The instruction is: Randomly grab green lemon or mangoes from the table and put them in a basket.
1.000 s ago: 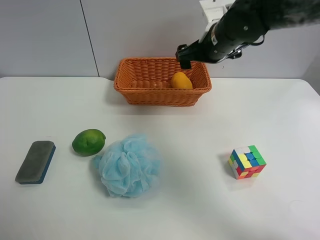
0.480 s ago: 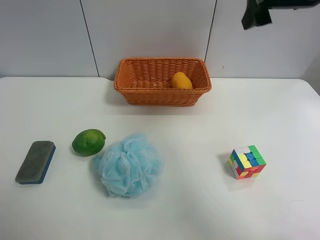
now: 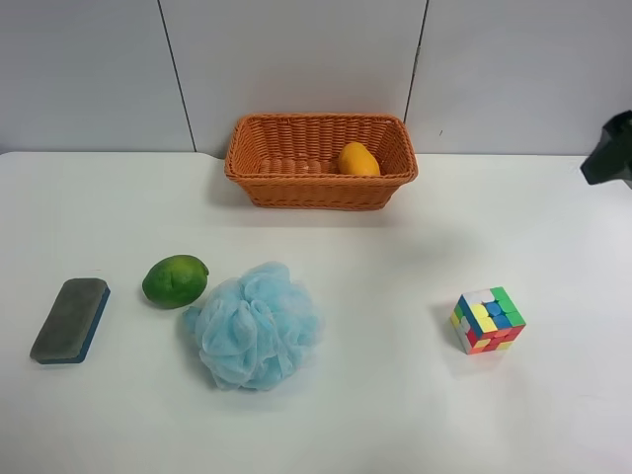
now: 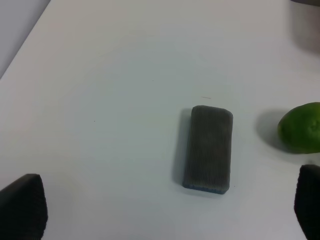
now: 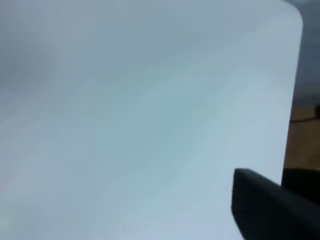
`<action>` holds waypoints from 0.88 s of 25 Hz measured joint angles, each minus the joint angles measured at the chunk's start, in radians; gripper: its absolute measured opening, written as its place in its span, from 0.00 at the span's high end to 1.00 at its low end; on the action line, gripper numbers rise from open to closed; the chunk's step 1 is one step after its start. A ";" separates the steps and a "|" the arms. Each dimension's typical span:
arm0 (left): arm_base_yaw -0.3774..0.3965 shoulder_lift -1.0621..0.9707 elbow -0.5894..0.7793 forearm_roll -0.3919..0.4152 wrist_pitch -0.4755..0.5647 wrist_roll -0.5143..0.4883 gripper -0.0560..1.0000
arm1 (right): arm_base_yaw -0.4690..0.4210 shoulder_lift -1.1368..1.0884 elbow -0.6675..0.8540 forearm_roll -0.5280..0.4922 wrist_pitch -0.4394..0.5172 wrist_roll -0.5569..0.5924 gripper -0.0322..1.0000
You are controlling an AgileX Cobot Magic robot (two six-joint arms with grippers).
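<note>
As arm withdrew, mango [image 3: 358,159] in basket [image 3: 259,178]

Woven wicker basket [image 3: 321,188], glossy green lemon [image 3: 175,280], smooth mango [image 3: 358,159] (fluffy mesh sponge [image 3: 254,325]), matt white table [image 3: 395,395]

Eraser [image 4: 208,148] lies on the table [image 4: 110,85] well below the wide-apart fingertips [image 4: 22,206]; lemon [image 4: 301,127] near the eraser
</note>
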 joint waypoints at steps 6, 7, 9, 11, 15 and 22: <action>0.000 0.000 0.000 0.000 0.000 0.000 0.01 | -0.019 -0.271 0.202 0.011 -0.014 -0.005 0.02; 0.000 0.000 0.000 0.000 0.000 0.000 0.01 | -0.019 -0.309 0.232 0.017 -0.004 -0.005 0.02; 0.000 0.000 0.000 0.000 0.000 0.000 0.01 | -0.019 -0.405 0.280 0.041 0.027 -0.005 0.02; 0.000 0.000 0.000 0.000 0.000 0.000 0.01 | -0.019 -0.495 0.317 0.075 0.066 -0.004 0.02; 0.000 0.000 0.000 0.000 0.000 0.000 0.01 | -0.019 -0.689 0.357 0.115 0.170 0.014 0.02; 0.000 0.000 0.000 0.000 0.000 0.000 0.01 | -0.019 -0.945 0.400 0.097 0.272 0.135 0.02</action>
